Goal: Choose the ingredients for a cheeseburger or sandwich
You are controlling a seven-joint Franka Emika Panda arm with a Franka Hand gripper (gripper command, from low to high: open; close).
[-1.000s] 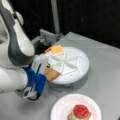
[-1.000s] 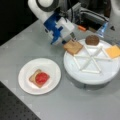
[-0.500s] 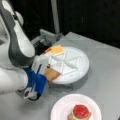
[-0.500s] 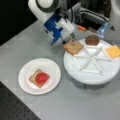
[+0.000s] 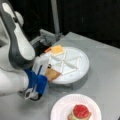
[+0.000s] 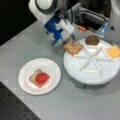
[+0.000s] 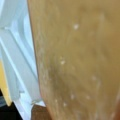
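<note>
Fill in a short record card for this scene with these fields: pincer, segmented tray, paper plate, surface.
pincer: blue and white pincer down at the tan-brown bread square, at a front view's left rim of the tray
segmented tray: white round segmented tray holding the bread square, a dark-brown round patty and an orange cheese square
paper plate: white paper plate with a partial sandwich, red tomato disc on top
surface: grey table
</note>
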